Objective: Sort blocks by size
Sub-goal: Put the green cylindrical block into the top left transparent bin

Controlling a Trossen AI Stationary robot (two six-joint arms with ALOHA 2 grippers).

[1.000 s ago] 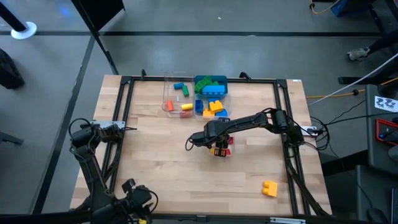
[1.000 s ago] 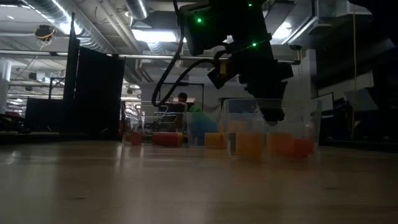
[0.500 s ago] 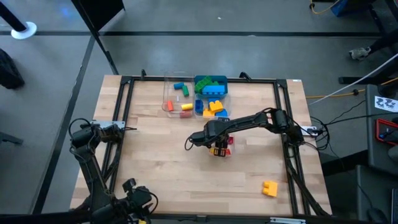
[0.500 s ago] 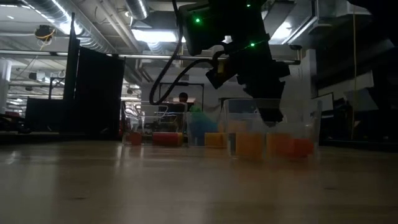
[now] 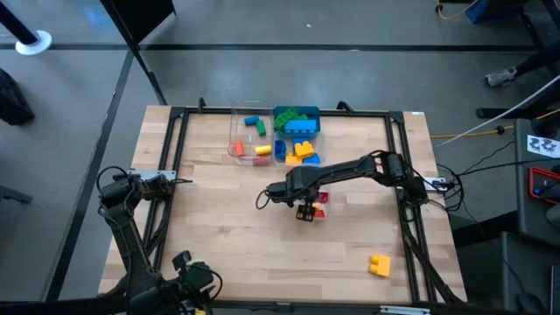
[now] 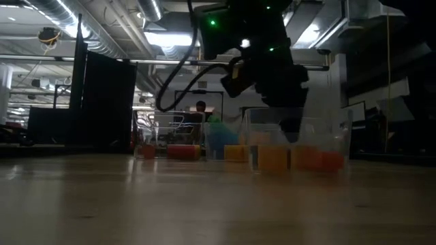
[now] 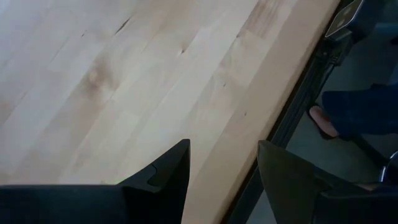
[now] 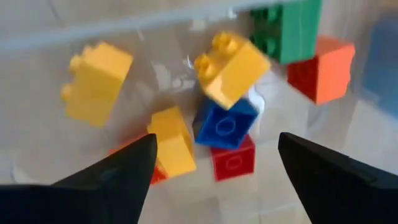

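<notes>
1. And the right gripper [image 5: 302, 208] lets go! Its fingers, pinched narrower a second ago, now stand wide apart over the clear tub [image 5: 313, 203] at mid-table, nothing between them.
2. In the right wrist view a yellow block [image 8: 231, 67] sits tilted on top of the pile inside that tub, touching a blue block [image 8: 224, 124], with a red block [image 8: 232, 159] just beneath it.
3. More yellow blocks [image 8: 98, 79], a green block [image 8: 287, 28] and an orange-red block [image 8: 321, 67] lie around them in the same tub.
4. From above, the right arm has edged slightly toward the left since the earlier frames.
5. A lone yellow block [image 5: 379, 264] sits near the table's front right corner, unmoved.
6. The far tubs [image 5: 249, 133] hold the same sorted blocks as before.
7. The left gripper [image 7: 221, 171] waits at the table's front left edge, fingers parted, holding nothing.
</notes>
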